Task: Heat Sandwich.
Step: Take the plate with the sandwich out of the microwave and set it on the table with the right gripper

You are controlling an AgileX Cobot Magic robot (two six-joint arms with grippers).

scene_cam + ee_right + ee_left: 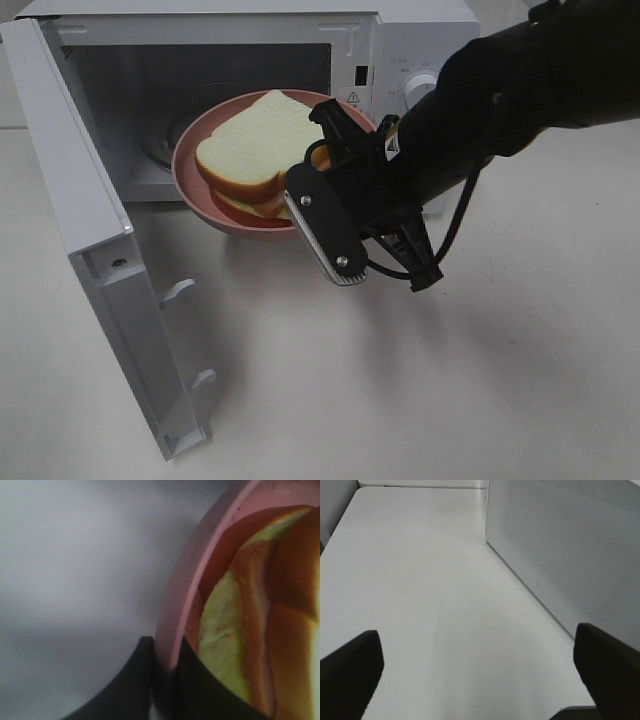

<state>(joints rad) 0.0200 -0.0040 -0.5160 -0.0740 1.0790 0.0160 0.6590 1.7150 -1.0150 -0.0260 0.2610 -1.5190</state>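
Observation:
The sandwich (255,140), white bread over a ham and pale green layer, lies on a round pink plate (190,175). The plate hangs tilted at the mouth of the open microwave (400,45). My right gripper (306,192) is shut on the plate's near right rim. The right wrist view shows its two fingertips pinching the pink rim (200,570), one on each side, with the sandwich (260,630) just inside. My left gripper (477,655) does not show in the high view. Its fingers (355,665) stand wide open over bare table, holding nothing.
The microwave door (90,230) is swung fully out to the left, its edge reaching toward the table's front. Its perforated panel (570,545) stands close beside my left gripper. The white table (450,380) spreads in front of the microwave.

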